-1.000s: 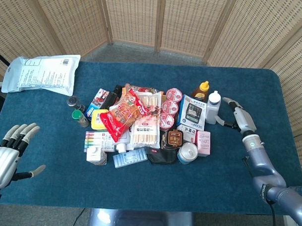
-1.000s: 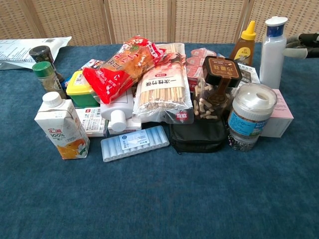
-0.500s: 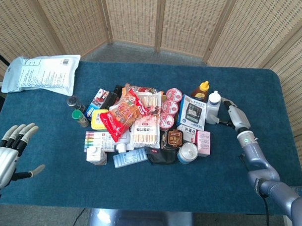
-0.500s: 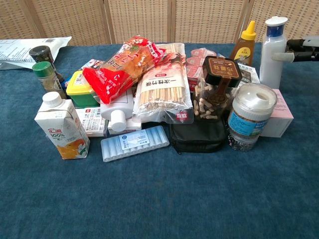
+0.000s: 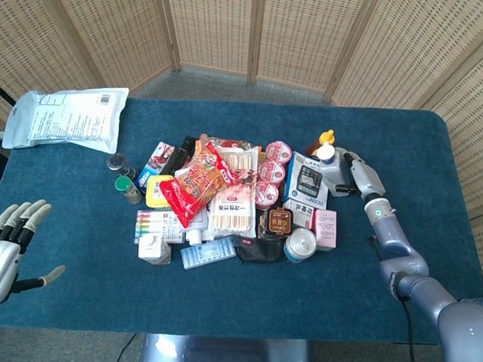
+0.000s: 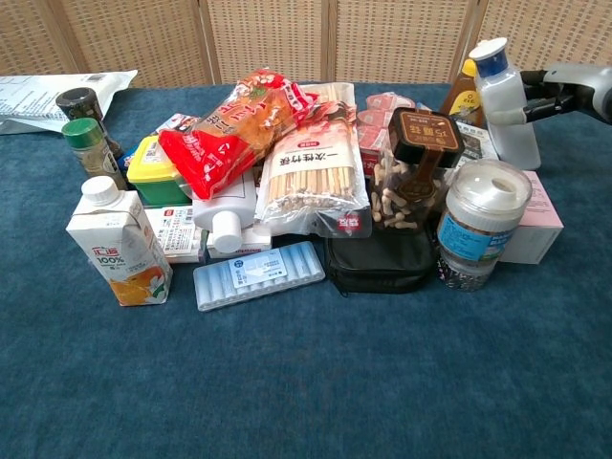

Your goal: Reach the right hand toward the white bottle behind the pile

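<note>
The white bottle (image 5: 332, 173) with a blue collar stands at the pile's far right, beside an amber squeeze bottle (image 5: 325, 140). In the chest view the white bottle (image 6: 504, 110) leans to the left, its cap in front of the amber squeeze bottle (image 6: 466, 93). My right hand (image 5: 359, 175) reaches in from the right, and its fingers are closing around the bottle. My left hand (image 5: 9, 248) hovers at the table's near left corner, fingers spread, holding nothing.
The pile holds snack bags (image 5: 195, 183), a chopstick pack (image 6: 311, 182), a nut jar (image 6: 409, 167), a clear-lidded jar (image 6: 483, 225), a pink box (image 6: 543, 228) and a juice carton (image 6: 120, 247). A white pouch (image 5: 67, 116) lies at the far left.
My right hand has moved left up to the white bottle and is now closing around it. The bottle, upright before, has tipped and shifted to the left. The left hand has shifted slightly.
</note>
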Action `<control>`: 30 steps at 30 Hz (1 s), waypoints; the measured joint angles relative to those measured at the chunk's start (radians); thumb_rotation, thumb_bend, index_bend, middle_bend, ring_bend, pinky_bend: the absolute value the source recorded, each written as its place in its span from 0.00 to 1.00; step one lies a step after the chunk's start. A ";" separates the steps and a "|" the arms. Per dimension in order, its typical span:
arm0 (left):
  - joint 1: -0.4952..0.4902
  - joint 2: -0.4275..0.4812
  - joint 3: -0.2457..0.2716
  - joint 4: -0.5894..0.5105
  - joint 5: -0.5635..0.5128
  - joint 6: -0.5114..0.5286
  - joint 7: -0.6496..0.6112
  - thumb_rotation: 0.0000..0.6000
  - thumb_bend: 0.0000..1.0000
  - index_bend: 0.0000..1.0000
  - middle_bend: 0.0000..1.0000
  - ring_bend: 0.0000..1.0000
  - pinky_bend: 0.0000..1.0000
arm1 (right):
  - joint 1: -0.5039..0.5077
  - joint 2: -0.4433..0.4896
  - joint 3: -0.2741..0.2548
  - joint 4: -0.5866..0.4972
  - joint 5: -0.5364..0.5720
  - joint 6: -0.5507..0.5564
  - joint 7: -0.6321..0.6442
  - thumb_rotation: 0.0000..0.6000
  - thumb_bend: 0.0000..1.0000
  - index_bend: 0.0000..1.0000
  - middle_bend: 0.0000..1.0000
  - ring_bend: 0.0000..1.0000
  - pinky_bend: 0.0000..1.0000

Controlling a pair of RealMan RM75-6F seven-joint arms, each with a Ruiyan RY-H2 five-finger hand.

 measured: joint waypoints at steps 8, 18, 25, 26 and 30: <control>0.000 -0.007 -0.003 0.021 -0.007 -0.003 -0.022 0.86 0.22 0.00 0.00 0.00 0.00 | -0.023 -0.027 0.020 0.027 0.031 0.054 -0.008 1.00 0.31 0.38 1.00 0.94 0.46; -0.021 -0.015 -0.014 0.026 -0.001 -0.024 -0.026 0.87 0.22 0.00 0.00 0.00 0.00 | -0.093 0.031 0.060 -0.050 0.065 0.168 0.015 1.00 0.31 0.39 1.00 0.98 0.48; -0.028 -0.022 -0.013 0.023 0.008 -0.032 -0.024 0.86 0.22 0.00 0.00 0.00 0.00 | -0.136 0.119 0.089 -0.209 0.082 0.243 -0.001 1.00 0.31 0.39 1.00 0.98 0.48; -0.028 -0.023 -0.012 0.023 0.011 -0.032 -0.024 0.87 0.22 0.00 0.00 0.00 0.00 | -0.144 0.135 0.093 -0.235 0.084 0.254 -0.006 1.00 0.31 0.39 1.00 0.98 0.48; -0.030 -0.026 -0.010 0.025 0.024 -0.029 -0.026 0.87 0.22 0.00 0.00 0.00 0.00 | -0.177 0.207 0.109 -0.355 0.094 0.304 -0.035 1.00 0.31 0.39 1.00 0.98 0.48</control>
